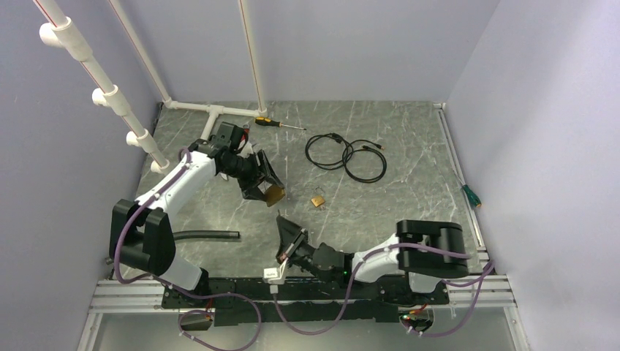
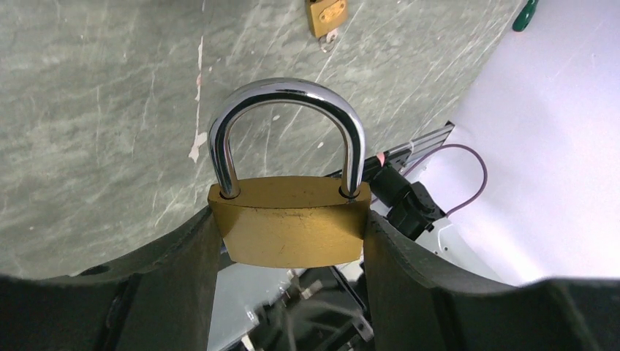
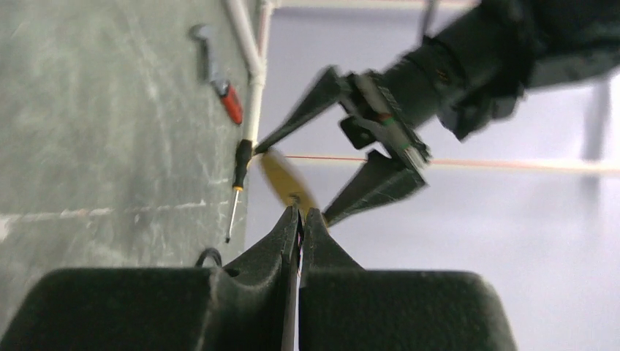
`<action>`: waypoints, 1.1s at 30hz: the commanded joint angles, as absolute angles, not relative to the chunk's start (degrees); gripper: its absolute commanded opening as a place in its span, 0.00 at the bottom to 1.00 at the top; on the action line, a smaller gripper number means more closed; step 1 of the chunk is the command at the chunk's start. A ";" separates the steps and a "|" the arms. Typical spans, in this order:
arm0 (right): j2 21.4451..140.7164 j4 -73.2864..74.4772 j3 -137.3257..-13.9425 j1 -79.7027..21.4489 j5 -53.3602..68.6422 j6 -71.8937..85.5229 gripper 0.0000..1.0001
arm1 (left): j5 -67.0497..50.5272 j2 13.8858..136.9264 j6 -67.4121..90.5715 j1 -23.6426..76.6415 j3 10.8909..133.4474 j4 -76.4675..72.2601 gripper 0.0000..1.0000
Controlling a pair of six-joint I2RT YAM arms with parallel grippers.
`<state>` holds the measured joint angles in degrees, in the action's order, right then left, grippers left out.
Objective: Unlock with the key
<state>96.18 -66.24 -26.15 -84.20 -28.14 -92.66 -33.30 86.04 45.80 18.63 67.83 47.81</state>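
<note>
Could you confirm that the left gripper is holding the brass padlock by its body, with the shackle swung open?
Not quite. The left gripper does hold the brass padlock by its body, but the shackle is closed, with both legs seated in the body, as the left wrist view shows.

Gold padlock [image 2: 292,228] — silver shackle [image 2: 286,91]
</note>
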 commanded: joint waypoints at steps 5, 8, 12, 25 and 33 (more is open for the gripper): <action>71.57 -54.75 -33.02 -82.15 -27.32 -49.70 0.00 | -33.28 81.70 46.68 18.11 69.78 41.18 0.00; 63.26 -46.08 -35.71 -80.30 -27.94 -29.61 0.00 | -34.45 81.53 47.79 17.68 69.41 38.88 0.00; 54.01 -36.43 -37.01 -74.86 -31.88 1.87 0.00 | -35.69 79.86 53.44 17.58 66.76 32.43 0.00; 50.42 -33.51 -28.15 -56.02 -18.42 50.44 0.00 | -38.77 77.71 75.46 17.08 55.62 8.66 0.00; 55.58 -35.41 -27.07 -56.04 -23.95 54.17 0.00 | -38.41 76.02 86.59 16.52 50.46 0.66 0.00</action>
